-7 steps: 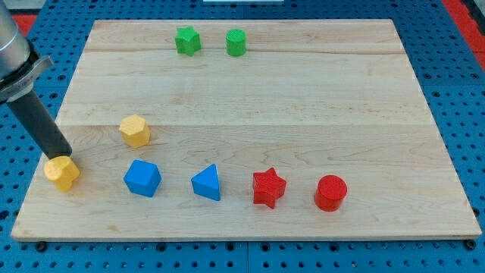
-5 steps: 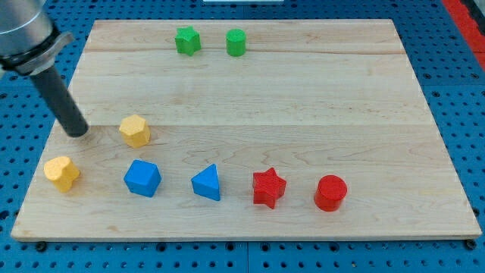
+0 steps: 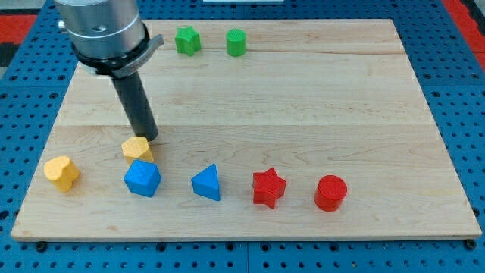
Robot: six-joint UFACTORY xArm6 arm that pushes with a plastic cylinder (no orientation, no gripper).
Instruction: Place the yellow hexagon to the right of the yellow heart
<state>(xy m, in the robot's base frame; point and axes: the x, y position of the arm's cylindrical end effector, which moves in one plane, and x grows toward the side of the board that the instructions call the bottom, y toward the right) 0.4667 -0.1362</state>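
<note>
The yellow hexagon (image 3: pixel 137 149) lies on the wooden board at lower left, touching the top of the blue cube (image 3: pixel 142 179). The yellow heart (image 3: pixel 61 173) sits near the board's left edge, left of and slightly below the hexagon. My tip (image 3: pixel 148 137) rests just above the hexagon's upper right edge, touching or nearly touching it. The rod rises up and to the left to the grey arm body (image 3: pixel 100 30) at the view's top.
A blue triangle (image 3: pixel 207 183), a red star (image 3: pixel 268 187) and a red cylinder (image 3: pixel 330 192) stand in a row right of the blue cube. A green star (image 3: pixel 187 40) and a green cylinder (image 3: pixel 236 42) sit near the board's top edge.
My tip moved from beside the yellow heart up and then right, to the hexagon's upper side. The hexagon has slid down, from about mid-height to against the blue cube.
</note>
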